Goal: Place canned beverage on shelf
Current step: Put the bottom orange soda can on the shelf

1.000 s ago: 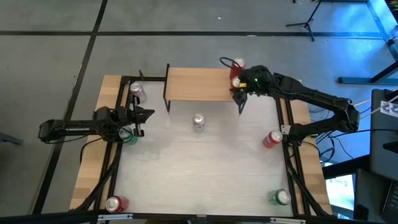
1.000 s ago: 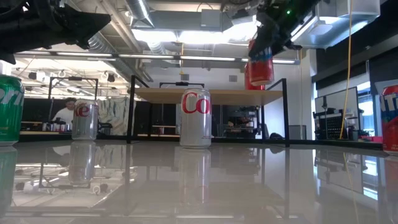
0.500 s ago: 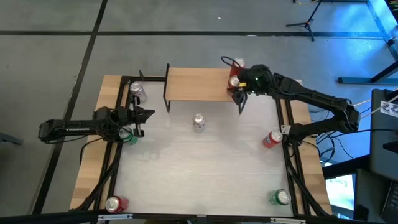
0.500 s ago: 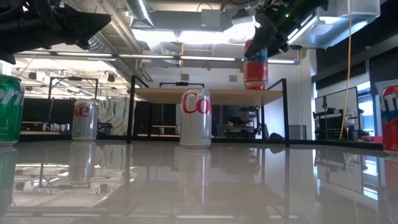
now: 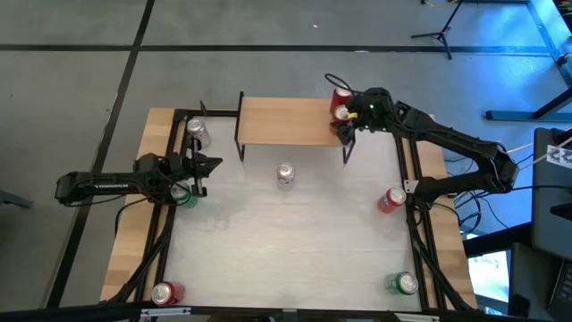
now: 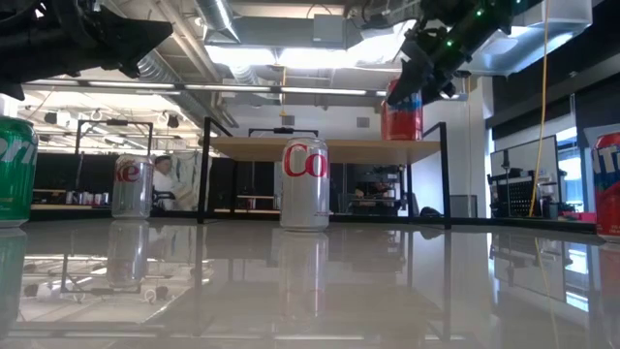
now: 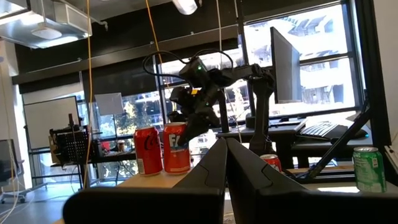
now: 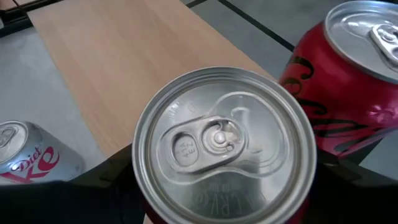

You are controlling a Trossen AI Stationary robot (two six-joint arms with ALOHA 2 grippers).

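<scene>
The shelf (image 5: 281,121) is a light wood top on thin black legs at the table's far side. My right gripper (image 5: 343,120) is over its right end, shut on a red canned beverage (image 5: 339,113) with a silver top (image 8: 224,146). A second red can (image 5: 340,93) stands just beyond it at the shelf's far right corner. In the low view the held can (image 6: 401,118) has its bottom level with the shelf top; whether it stands on it I cannot tell. My left gripper (image 5: 211,164) waits shut at the table's left. My right gripper holds the red can by its upper side wall (image 8: 138,165), just under the rim, with one finger on each side. The fingers (image 8: 115,174) come slanting down from the table's right and near side. The can is upright.
A silver Diet Coke can (image 5: 285,175) stands on the table in front of the shelf, another silver can (image 5: 197,131) left of it. A green can (image 5: 186,196) sits under my left arm. A red can (image 5: 391,199), a green can (image 5: 405,283) and a red can (image 5: 166,292) stand nearer.
My right gripper has carried the red can toward the table's far edge and slightly down, over the shelf's right end beside the second red can. The can, tilted before, is now upright with its bottom at the shelf top's level.
</scene>
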